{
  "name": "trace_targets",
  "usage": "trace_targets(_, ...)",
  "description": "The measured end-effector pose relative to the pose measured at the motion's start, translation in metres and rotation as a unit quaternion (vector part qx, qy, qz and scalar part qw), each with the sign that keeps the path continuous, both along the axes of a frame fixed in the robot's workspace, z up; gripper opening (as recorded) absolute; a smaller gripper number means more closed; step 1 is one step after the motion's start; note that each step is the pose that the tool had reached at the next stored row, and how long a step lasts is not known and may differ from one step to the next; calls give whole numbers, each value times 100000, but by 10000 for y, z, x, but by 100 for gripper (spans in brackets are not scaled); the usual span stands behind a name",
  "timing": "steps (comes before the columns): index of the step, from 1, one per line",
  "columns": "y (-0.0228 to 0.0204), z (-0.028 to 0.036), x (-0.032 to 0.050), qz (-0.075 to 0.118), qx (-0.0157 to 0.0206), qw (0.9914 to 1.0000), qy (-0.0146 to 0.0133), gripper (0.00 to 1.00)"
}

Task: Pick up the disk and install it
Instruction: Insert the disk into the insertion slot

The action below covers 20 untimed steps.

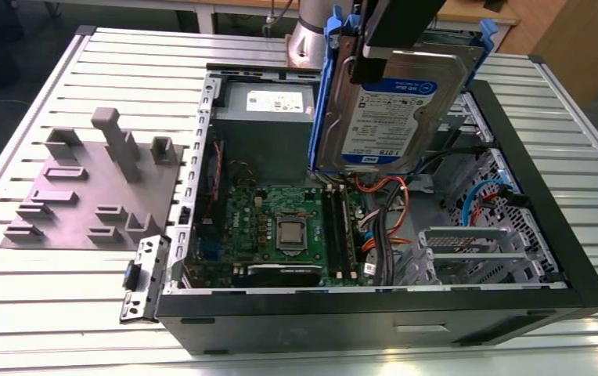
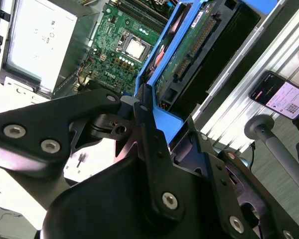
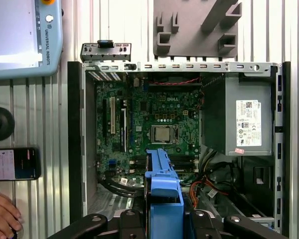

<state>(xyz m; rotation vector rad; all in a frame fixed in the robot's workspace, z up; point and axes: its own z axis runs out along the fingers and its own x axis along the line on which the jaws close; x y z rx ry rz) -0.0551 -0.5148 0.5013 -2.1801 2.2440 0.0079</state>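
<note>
Your gripper point(image 1: 367, 59) is closed on the disk point(image 1: 388, 117), its jaws clamped across the blue bracket point(image 3: 164, 199) at the upper edge, so the drive hangs on edge with its label facing the exterior view. You hold it by the bracket, in my judgement, to leave the connector edge point(image 2: 197, 47) free. The disk is off every surface, suspended above the open computer case point(image 1: 549, 258) and over the motherboard point(image 1: 278, 227). The grey power supply box point(image 1: 268, 110) sits inside the case, just beside the disk. The grey fixture block point(image 1: 90, 188) lies outside the case on the slatted table point(image 1: 27, 290). 1 phone point(image 3: 15, 163) and a person's hand point(image 3: 2, 216) rest beside the case
</note>
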Motion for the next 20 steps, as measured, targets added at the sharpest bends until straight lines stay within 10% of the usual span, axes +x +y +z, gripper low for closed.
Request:
trace_targets(12, -13, -1, 174, 4, -6, 100000, 3, 36)
trace_targets(20, -214, -38, 202, 3, 8, 100000, 1, 36)
